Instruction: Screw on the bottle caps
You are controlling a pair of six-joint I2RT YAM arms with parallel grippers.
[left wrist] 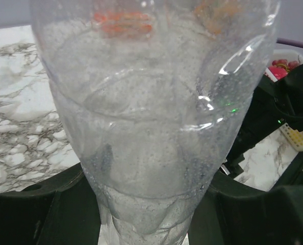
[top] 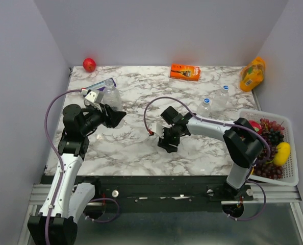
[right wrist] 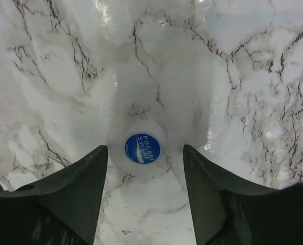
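My left gripper [top: 116, 118] is shut on a clear plastic bottle [top: 112, 97] at the left of the marble table. That bottle [left wrist: 151, 127] fills the left wrist view, with the dark fingers [left wrist: 49, 214] pressed on both sides of its narrow part. My right gripper [top: 167, 142] points down at mid-table and is open. In the right wrist view a blue cap with a white rim [right wrist: 142, 148] lies flat on the marble between the open fingertips, untouched. Two more clear bottles [top: 206, 105] [top: 222, 95] stand at the right rear, each with a blue cap on top.
A red apple [top: 89, 64] lies at the back left. An orange box [top: 185, 72] is at the back centre and an orange bag [top: 252, 74] at the back right. A white basket [top: 292, 176] of fruit stands at the right edge.
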